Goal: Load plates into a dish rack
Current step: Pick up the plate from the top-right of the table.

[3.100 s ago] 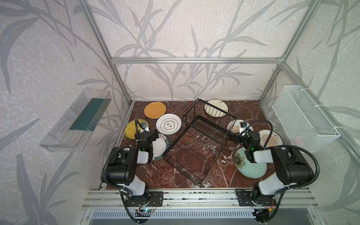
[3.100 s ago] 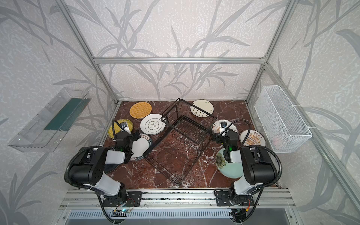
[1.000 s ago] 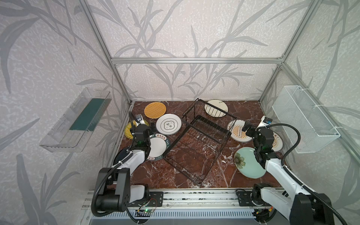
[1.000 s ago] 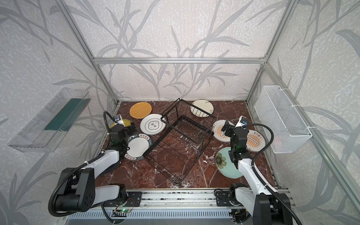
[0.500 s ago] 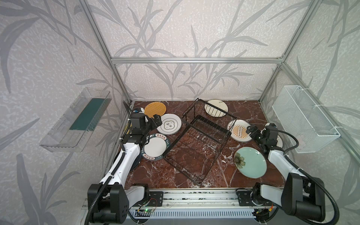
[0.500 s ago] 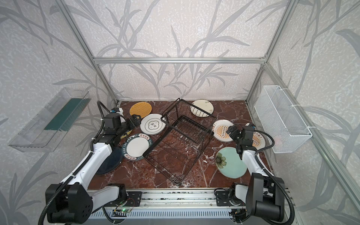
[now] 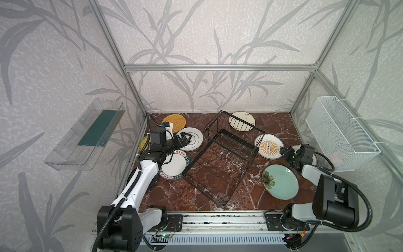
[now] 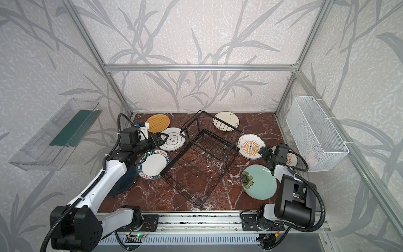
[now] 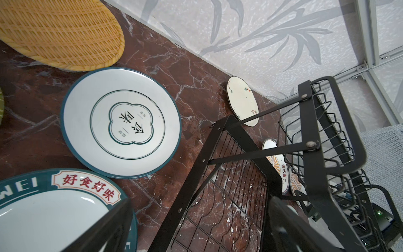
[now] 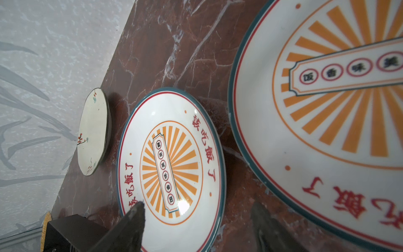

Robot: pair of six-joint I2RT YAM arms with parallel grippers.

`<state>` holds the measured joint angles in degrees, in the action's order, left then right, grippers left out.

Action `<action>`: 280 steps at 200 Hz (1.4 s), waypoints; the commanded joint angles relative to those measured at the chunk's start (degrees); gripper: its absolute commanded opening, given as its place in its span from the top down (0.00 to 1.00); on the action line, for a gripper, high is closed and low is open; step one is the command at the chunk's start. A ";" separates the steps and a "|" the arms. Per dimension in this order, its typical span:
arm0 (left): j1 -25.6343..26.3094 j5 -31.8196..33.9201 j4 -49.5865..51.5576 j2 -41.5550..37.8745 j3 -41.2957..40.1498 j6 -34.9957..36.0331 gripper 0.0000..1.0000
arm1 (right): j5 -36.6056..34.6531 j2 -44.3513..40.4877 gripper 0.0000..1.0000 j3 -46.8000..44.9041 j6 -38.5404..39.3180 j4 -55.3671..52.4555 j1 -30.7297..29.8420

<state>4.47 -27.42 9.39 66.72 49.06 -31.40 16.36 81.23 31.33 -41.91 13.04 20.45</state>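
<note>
On red-brown marble tabletop (image 7: 272, 124), plates (image 7: 281, 182) around dish rack (image 7: 234, 145), leaf-print walls (image 7: 218, 32), left pincer (image 7: 188, 139) and right pincer (image 7: 283, 152) agape.

- Setting: a robotics laboratory test cell, dressed to suggest a home kitchen.
- Aluminium frame (image 7: 218, 68): bare extruded struts box in the workspace; leaf-patterned wallpaper panels (image 7: 196, 32) fill the sides.
- Table (image 7: 272, 122): a red-brown marble-patterned surface, fitted wall to wall inside the frame.
- Front rail (image 7: 218, 220): the left arm (image 7: 141, 181) and the right arm (image 7: 333, 203) are bolted to it, with exposed wiring (image 7: 163, 234) below.
- Wall fittings: a clear plastic bin (image 7: 72, 152) and a white mesh basket (image 7: 342, 133) hang on opposite sides.
- Kitchenware: a black wire dish rack (image 7: 226, 161) and dinner plates, e.g. the pale teal flower plate (image 7: 281, 185).
</note>
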 commanded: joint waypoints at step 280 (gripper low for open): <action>1.87 1.73 0.00 -3.42 3.55 -0.03 0.09 | 8.34 20.82 0.97 4.22 -9.02 18.21 0.41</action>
<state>6.17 -26.61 9.02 64.58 50.63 -31.62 26.02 101.56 34.98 -50.30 32.97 21.17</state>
